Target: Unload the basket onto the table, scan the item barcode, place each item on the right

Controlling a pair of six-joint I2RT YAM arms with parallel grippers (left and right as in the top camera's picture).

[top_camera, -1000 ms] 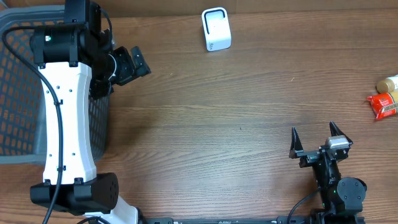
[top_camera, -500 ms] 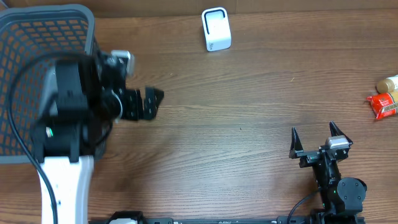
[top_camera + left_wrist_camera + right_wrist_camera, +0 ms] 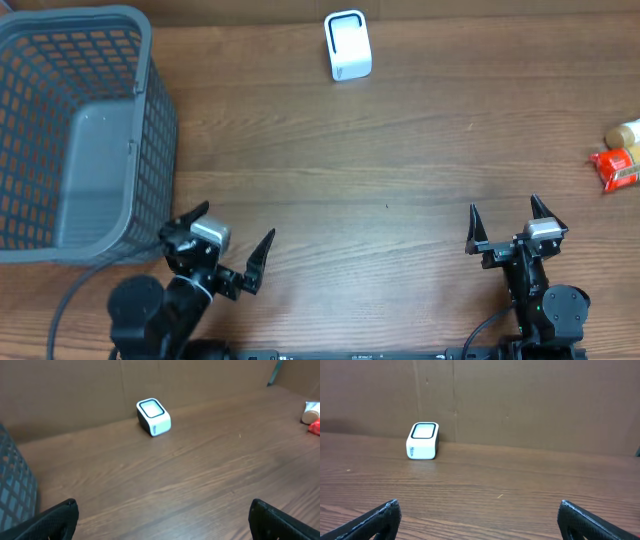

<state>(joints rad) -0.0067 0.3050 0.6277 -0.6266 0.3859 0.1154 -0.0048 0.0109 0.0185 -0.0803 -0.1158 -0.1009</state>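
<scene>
Left hand (image 3: pixel 233 232), right hand (image 3: pixel 503 212): near table (image 3: pixel 380 190) edge, both spread wide, empty. Red packet (image 3: pixel 614 169) at right edge, just beside tan bottle (image 3: pixel 625 134). Grey basket (image 3: pixel 160 130) far left. White scanner (image 3: pixel 347 46) far centre.

One scanner (image 3: pixel 348 46), one basket (image 3: pixel 156 150), two items (image 3: pixel 617 168)

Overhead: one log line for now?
left pincer open, empty | right pincer open, empty | scanner far edge | packet right edge | basket left
</scene>
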